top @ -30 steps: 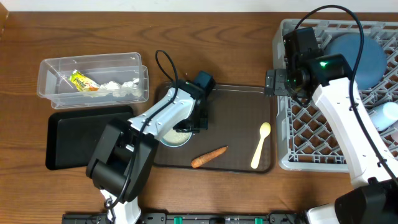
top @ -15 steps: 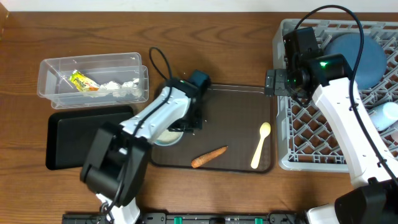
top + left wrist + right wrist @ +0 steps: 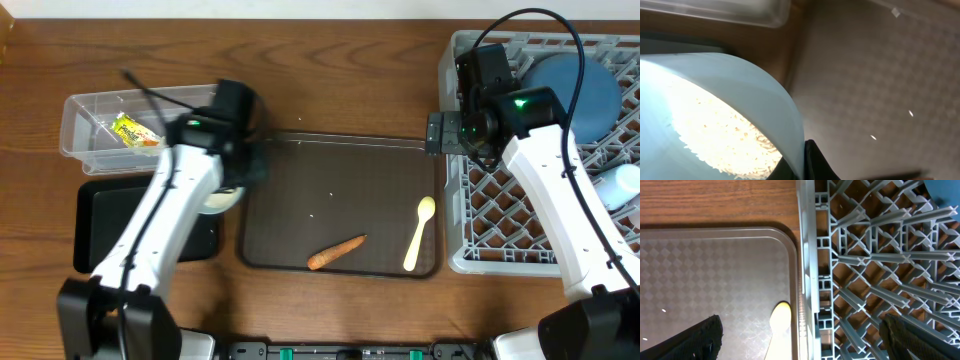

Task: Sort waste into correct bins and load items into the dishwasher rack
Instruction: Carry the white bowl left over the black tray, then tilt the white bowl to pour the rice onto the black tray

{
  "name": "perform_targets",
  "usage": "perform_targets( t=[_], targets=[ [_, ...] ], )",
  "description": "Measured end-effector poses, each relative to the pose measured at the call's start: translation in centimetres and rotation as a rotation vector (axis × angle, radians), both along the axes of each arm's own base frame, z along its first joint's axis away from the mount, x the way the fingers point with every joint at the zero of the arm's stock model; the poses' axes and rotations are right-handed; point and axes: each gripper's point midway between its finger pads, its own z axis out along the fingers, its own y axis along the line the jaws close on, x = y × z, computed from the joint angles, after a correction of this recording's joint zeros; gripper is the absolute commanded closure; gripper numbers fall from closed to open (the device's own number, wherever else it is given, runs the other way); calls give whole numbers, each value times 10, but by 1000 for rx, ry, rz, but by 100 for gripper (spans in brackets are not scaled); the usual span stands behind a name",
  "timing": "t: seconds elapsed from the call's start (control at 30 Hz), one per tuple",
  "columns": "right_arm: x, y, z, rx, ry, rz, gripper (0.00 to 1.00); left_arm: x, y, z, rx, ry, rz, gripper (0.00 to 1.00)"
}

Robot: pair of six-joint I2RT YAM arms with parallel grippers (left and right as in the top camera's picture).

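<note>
My left gripper (image 3: 238, 168) is shut on the rim of the pale-blue bowl (image 3: 221, 198). It holds the bowl between the black tray (image 3: 110, 230) and the brown tray. The left wrist view shows white rice (image 3: 720, 135) inside the bowl (image 3: 765, 95), with my finger (image 3: 804, 161) on its rim. The tub holds the yellow-green wrapper (image 3: 131, 130) and white paper wads. A carrot piece (image 3: 335, 252) and the cream spoon (image 3: 419, 232) lie on the brown serving tray (image 3: 340, 170). My right gripper (image 3: 437, 132) is open and empty over the grey rack's (image 3: 500, 200) left wall. The spoon's tip shows in the right wrist view (image 3: 780, 322).
The dark-blue plate (image 3: 580, 85) leans in the rack's far corner, and a white cup (image 3: 620, 186) lies at its right edge. A few rice bits (image 3: 910, 113) lie scattered on the brown tray. In the right wrist view the rack wall (image 3: 807, 255) borders the tray's right edge.
My left arm has lifted the bowl off the brown tray and swung it left, to beside the tub and over the black tray's corner. The right arm has not moved.
</note>
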Motion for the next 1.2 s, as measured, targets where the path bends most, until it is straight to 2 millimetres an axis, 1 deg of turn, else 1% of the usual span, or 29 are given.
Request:
perform_targets(
  t=[0.13,0.27,0.37,0.63,0.73,0.83,1.0,1.13,1.2],
  targets=[
    [0,0,0,-1,0,2,1,4,32,3,-61,-2,76,94],
    [0,0,0,-2,0,4,1,5,58,4,-140,-7,147,94],
    [0,0,0,-4,1,10,1,7,71,8,-231,-30,167,94],
    [0,0,0,-4,0,11,1,7,88,21,-517,-139,140,94],
    [0,0,0,-4,0,11,1,6,96,19,-615,-204,146,94],
    [0,0,0,-4,0,11,1,3,106,11,-704,-273,174,94],
    [0,0,0,-5,0,12,1,-5,116,4,-862,-405,212,94],
    [0,0,0,-5,-1,14,1,-11,122,7,-964,-507,223,94],
    [0,0,0,-5,0,13,1,-13,124,14,-1019,-575,208,94]
  ],
)
